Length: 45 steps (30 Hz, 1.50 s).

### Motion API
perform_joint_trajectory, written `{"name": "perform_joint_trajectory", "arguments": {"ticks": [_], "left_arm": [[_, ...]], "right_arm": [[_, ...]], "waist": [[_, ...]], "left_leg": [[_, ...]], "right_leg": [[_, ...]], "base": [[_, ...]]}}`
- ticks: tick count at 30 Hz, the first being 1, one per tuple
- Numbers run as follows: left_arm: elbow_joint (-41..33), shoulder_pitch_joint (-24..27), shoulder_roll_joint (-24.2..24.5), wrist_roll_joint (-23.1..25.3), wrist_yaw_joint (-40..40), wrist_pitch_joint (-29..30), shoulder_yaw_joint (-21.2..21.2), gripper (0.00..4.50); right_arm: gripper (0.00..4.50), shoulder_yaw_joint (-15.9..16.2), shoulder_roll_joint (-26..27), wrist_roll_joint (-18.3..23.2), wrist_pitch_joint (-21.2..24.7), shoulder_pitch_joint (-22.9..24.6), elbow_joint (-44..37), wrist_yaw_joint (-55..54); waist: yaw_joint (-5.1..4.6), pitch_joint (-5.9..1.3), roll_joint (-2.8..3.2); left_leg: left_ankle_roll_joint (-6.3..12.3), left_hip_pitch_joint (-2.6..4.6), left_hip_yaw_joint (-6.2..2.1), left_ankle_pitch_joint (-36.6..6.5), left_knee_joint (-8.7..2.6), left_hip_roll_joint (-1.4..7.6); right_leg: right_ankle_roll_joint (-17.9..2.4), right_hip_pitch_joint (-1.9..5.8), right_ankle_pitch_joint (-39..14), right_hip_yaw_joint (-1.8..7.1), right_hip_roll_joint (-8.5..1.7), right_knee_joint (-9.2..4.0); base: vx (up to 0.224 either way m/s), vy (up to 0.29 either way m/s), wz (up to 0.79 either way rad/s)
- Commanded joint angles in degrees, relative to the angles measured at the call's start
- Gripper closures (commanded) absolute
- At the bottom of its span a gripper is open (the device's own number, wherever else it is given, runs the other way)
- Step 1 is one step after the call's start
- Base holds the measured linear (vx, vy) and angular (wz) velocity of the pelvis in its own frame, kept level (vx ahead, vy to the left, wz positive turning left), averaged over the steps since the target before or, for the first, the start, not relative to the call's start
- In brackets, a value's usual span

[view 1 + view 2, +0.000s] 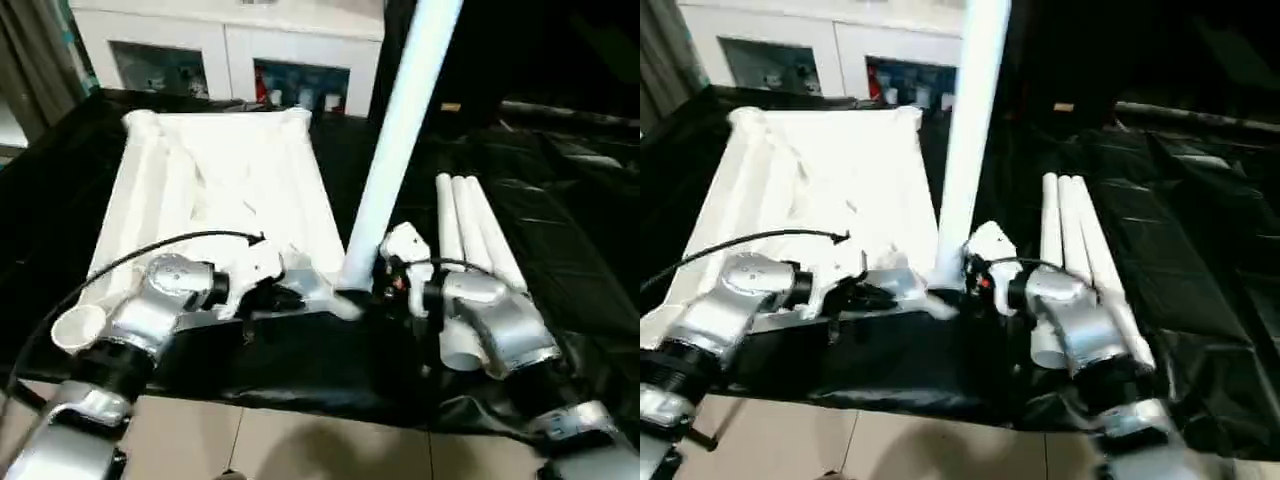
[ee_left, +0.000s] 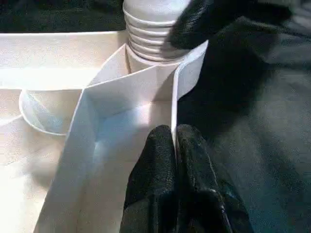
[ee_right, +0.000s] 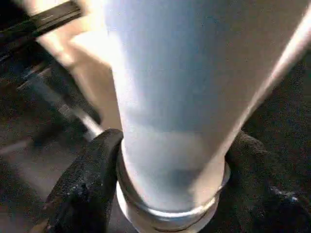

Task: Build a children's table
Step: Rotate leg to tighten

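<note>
The upright white tubular plastic leg [image 1: 400, 140], standing in a corner socket of the upturned white plastic tabletop [image 1: 220, 190], is clasped by the right gripper [image 3: 170, 194]. The tabletop's rim is pinched by the closed left gripper [image 2: 174, 160]. Three loose white legs [image 1: 470, 240] lie on the black cloth [image 1: 570, 220].

The upright leg [image 1: 400, 130] runs past the picture's top edge, its upper end unseen.

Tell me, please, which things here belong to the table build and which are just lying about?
Part of the build:
- white table top, upside down
- upright leg at its near corner socket
- three spare legs on the black cloth

Just there:
- white glass-door cabinet behind
</note>
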Motion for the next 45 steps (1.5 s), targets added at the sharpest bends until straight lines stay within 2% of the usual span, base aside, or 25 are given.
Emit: {"name": "perform_joint_trajectory", "arguments": {"ticks": [1, 3, 4, 5, 7, 8, 11, 12, 14, 16, 18, 19, 20, 21, 23, 24, 27, 29, 30, 32, 33, 37, 39, 42, 45], "left_arm": [[2.61, -1.02, -2.24, 1.45, 5.44, 2.82, 0.12, 4.5], [5.8, -3.41, -6.77, 1.68, 13.14, 5.83, 1.53, 4.5], [6.77, -4.16, -8.2, 1.81, 15.27, 6.58, 1.67, 4.5], [7.69, -4.86, -9.58, 2.22, 17.14, 7.05, 1.46, 4.5], [8.7, -5.53, -10.94, 2.96, 18.97, 6.94, 0.96, 4.5], [9.74, -6.09, -11.98, 4.29, 20.2, 6.27, -0.07, 4.5], [10.59, -6.45, -12.7, 5.28, 20.41, 5.52, -0.94, 4.5], [10.84, -6.58, -12.69, 5.58, 20.44, 5.2, -1.11, 4.5], [11.28, -6.69, -12.42, 5.98, 20.47, 4.68, -1.37, 4.5], [11.28, -6.49, -11.58, 6.04, 19.88, 4.1, -1.44, 4.5], [10.93, -5.88, -9.55, 5.85, 17.5, 1.9, -1.35, 4.5], [10.73, -5.67, -8.95, 5.71, 16.7, 1.84, -1.15, 4.5], [10.39, -5.3, -7.93, 5.43, 14.82, 0.48, -0.93, 4.5], [10.25, -5.19, -7.74, 5.36, 14.38, 0.05, -0.92, 4.5], [8.85, -4.28, -6.12, 4.36, 10.65, -1.72, -0.74, 4.5], [7.83, -3.7, -5.17, 3.62, 8.21, -2.3, -0.69, 4.5], [5.1, -2.17, -2.78, 1.54, 1.7, -4.05, -1.0, 4.5], [2.8, -0.93, -0.94, -0.23, -3.54, -4.94, -1.55, 4.5], [1.88, -0.47, -0.19, -0.72, -5.43, -4.95, -1.82, 4.5], [0.02, 0.37, 1.17, -1.67, -8.64, -4.37, -2.22, 4.5], [-0.58, 0.63, 1.55, -2.1, -9.67, -4.17, -2.28, 4.5], [-2.11, 1.44, 2.85, -3.21, -12.54, -3.31, -2.28, 4.5], [-1.25, 1.25, 2.87, -2.76, -11.72, -3.8, -1.95, 4.5], [-0.73, 1.1, 2.97, -2.38, -10.9, -3.88, -1.63, 4.5], [-1.34, 1.34, 3.08, -2.68, -11.35, -3.45, -1.55, 4.5]], "right_arm": [[1.76, -1.72, 2.2, 0.01, 2.25, 1.04, 4.29, -7.51], [1.76, -3.75, 7.02, -0.78, 1.88, 0.32, 8.42, -17.91], [1.76, -4.27, 8.48, -1.17, 1.69, -0.37, 10.18, -21.63], [1.76, -4.83, 9.97, -1.48, 1.4, -1.19, 12.03, -25.52], [1.76, -5.35, 11.45, -1.85, 1.11, -2.22, 14.05, -29.19], [1.76, -5.5, 12.86, -2.12, 0.3, -3.19, 15.8, -30.49], [1.76, -4.99, 13.85, -2.87, -1.22, -4.09, 17.02, -30.5], [1.2, -5.53, 14.21, -2.5, -1.49, -4.26, 17.1, -29.99], [1.04, -6.36, 14.5, -1.94, -2.1, -4.79, 17.5, -29.37], [0.97, -6.26, 14.04, -1.78, -2.76, -5.23, 17.26, -27.81], [0.72, -4.24, 11.7, -2.95, -3.68, -5.82, 15.62, -23.68], [0.64, -3.79, 10.77, -2.9, -3.76, -5.84, 14.64, -21.76], [0.64, -3.27, 9.16, -2.57, -3.56, -5.72, 12.84, -18.4], [0.64, -3.18, 8.8, -2.51, -3.48, -5.64, 12.41, -17.72], [0.64, -2.12, 5.64, -2.1, -2.8, -4.75, 8.95, -12.32], [0.64, -1.61, 3.92, -1.9, -2.49, -4.23, 7.08, -9.46], [0.64, -0.53, 0.15, -1.5, -2.31, -3.16, 3.41, -2.91], [0.64, 0.82, -2.59, -1.13, -2.23, -2.4, 1.11, 2.38], [0.64, 1.56, -3.69, -0.99, -2.16, -2.03, 0.0, 4.6], [0.64, 3.01, -5.77, -0.69, -1.48, -1.26, -2.26, 8.61], [0.64, 3.45, -6.31, -0.67, -1.45, -1.06, -2.83, 9.67], [0.64, 4.96, -7.33, -1.21, -1.1, -0.64, -3.84, 12.7], [0.79, 5.31, -7.07, -1.8, -1.6, -0.8, -3.26, 12.78], [0.93, 5.17, -6.82, -1.32, -1.27, -0.98, -3.24, 12.95], [1.19, 5.15, -6.89, -1.04, -0.76, -0.87, -3.71, 13.61]], "waist": [[-0.38, -2.5, 0.54], [-0.38, -2.52, 0.32], [-0.4, -2.57, 0.82], [-0.72, -2.49, 0.55], [-0.89, -2.55, 0.53], [-1.08, -2.55, 0.78], [-1.34, -2.4, 0.82], [-1.42, -2.32, 0.86], [-1.53, -2.38, 1.05], [-1.61, -2.45, 1.08], [-1.7, -2.57, 0.59], [-1.62, -2.62, 0.7], [-1.56, -2.64, 0.8], [-1.65, -2.66, 0.09], [-1.09, -2.89, 0.17], [-1.15, -2.94, 0.24], [-0.74, -3.69, 0.08], [-0.54, -3.84, 0.23], [-0.27, -3.75, 0.28], [0.08, -3.76, 0.54], [0.44, -3.81, 0.47], [0.77, -3.59, 0.49], [0.72, -3.37, 0.46], [0.62, -3.19, 0.3], [0.61, -3.35, 0.14]], "left_leg": [[-2.69, 1.39, -0.96, -17.61, -4.31, 1.44], [-3.92, 1.82, -1.37, -19.87, -4.43, 1.37], [-4.04, 1.84, -1.48, -20.08, -4.48, 1.34], [-4.36, 1.59, -1.59, -20.47, -4.65, 1.28], [-4.05, 1.71, -1.64, -21.16, -4.65, 1.24], [-4.09, 1.69, -1.68, -22.0, -4.63, 1.15], [-3.44, 2.05, -1.74, -24.56, -4.6, 1.07], [-3.2, 2.05, -1.85, -25.28, -4.74, 1.09], [-3.17, 2.25, -2.03, -26.03, -4.94, 1.24], [-3.18, 1.89, -2.2, -25.82, -5.17, 1.3], [-2.86, 1.57, -2.19, -25.01, -5.26, 1.34], [-2.7, 1.49, -2.2, -24.52, -5.23, 1.34], [-2.39, 1.52, -1.95, -23.67, -5.13, 1.4], [-1.83, 1.21, -1.8, -22.37, -5.07, 1.35], [-0.86, 1.09, -1.64, -19.01, -4.88, 1.46], [-0.6, 1.02, -1.54, -18.1, -4.82, 1.5], [1.3, 0.38, -1.14, -9.33, -4.02, 1.34], [2.63, 0.27, -1.03, -5.39, -3.73, 1.34], [3.37, 0.44, -0.92, -4.82, -3.61, 1.37], [3.89, 0.6, -0.76, -4.42, -3.54, 1.54], [3.92, 0.79, -0.66, -4.32, -3.48, 1.62], [3.01, 0.93, -0.49, -6.63, -3.64, 1.74], [1.32, 1.04, -0.56, -9.35, -3.93, 1.72], [0.03, 1.12, -0.67, -11.58, -4.13, 1.67], [0.07, 1.02, -0.69, -10.22, -4.04, 1.63]], "right_leg": [[-9.77, 1.42, -19.0, 2.16, -4.28, -5.31], [-7.98, 1.16, -24.58, 2.06, -4.43, -5.94], [-7.84, 1.14, -24.96, 2.07, -4.48, -5.93], [-7.4, 1.14, -25.55, 1.96, -4.34, -6.07], [-6.86, 1.01, -25.83, 1.93, -4.3, -6.33], [-6.79, 0.83, -25.38, 1.9, -4.16, -6.37], [-6.6, 0.49, -26.3, 1.78, -4.08, -6.77], [-6.4, 0.6, -27.33, 1.71, -4.13, -6.93], [-6.41, 0.67, -27.63, 1.55, -4.29, -7.15], [-6.87, 1.01, -26.04, 1.38, -4.33, -6.94], [-7.34, 1.34, -24.14, 1.25, -4.35, -6.71], [-7.49, 1.43, -23.45, 1.26, -4.38, -6.57], [-8.03, 1.31, -21.96, 1.45, -4.46, -6.54], [-8.35, 1.58, -21.0, 1.5, -4.43, -6.43], [-8.63, 1.92, -18.36, 1.61, -4.62, -6.12], [-8.95, 1.9, -17.01, 1.65, -4.56, -5.95], [-11.6, 2.62, -4.22, 1.49, -4.25, -4.37], [-13.11, 2.8, 3.32, 1.4, -4.01, -3.54], [-13.95, 2.74, 5.98, 1.31, -3.79, -3.35], [-14.79, 2.66, 8.07, 1.27, -3.7, -3.06], [-15.06, 2.7, 8.59, 1.16, -3.58, -2.92], [-15.06, 2.52, 4.9, 1.18, -3.78, -3.21], [-13.97, 2.44, -0.64, 1.31, -3.96, -3.75], [-12.62, 2.31, -5.69, 1.48, -4.11, -4.25], [-12.42, 2.41, -4.26, 1.51, -4.03, -4.01]], "base": [[0.0, 0.0, 0.0], [0.0, 0.0, 0.0], [0.0, 0.0, 0.0], [0.0, 0.0, 0.0], [0.0, 0.0, 0.0], [0.0, 0.0, 0.0], [0.0, 0.0, 0.0], [0.0, 0.0, 0.0], [0.0, 0.0, 0.0], [0.0, 0.0, 0.0], [0.0, 0.0, 0.0], [0.0, 0.0, 0.0], [0.0, 0.0, 0.0], [0.0, 0.0, 0.0], [0.0, 0.0, 0.0], [0.0, 0.0, 0.0], [0.053, -0.029, 0.0], [0.058, -0.015, -0.03], [0.059, -0.001, -0.01], [0.051, 0.012, -0.01], [0.0, 0.0, 0.0], [0.0, 0.0, 0.0], [0.0, 0.0, 0.0], [0.0, 0.0, 0.0], [0.0, 0.0, 0.0]]}}
